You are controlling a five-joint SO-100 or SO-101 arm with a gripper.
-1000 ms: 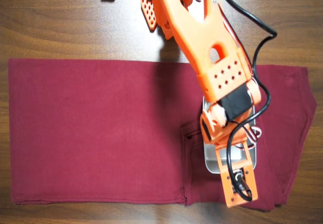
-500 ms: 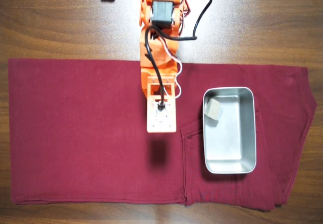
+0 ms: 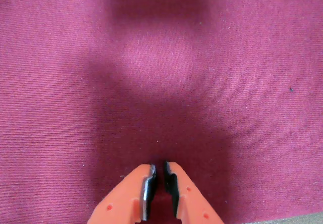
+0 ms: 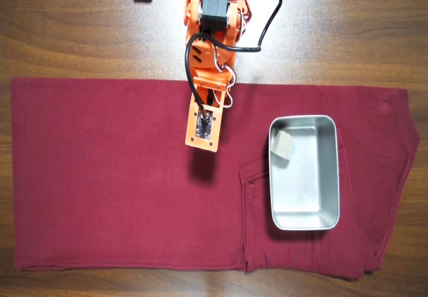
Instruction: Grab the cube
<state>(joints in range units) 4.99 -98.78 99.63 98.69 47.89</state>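
Orange and nearly pressed together on nothing, the gripper [image 3: 159, 169] is hovering over bare maroon cloth [image 4: 107, 176] while the cube [image 4: 283, 146] is sitting untouched inside the steel tray [image 4: 304, 222] well to its right in the overhead view, so the grab is looking wholly undone.

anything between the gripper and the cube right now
Only the tray wall. The cube lies inside the tray, in its upper-left corner in the overhead view, so the near wall stands between it and the gripper. The cloth between them is bare.
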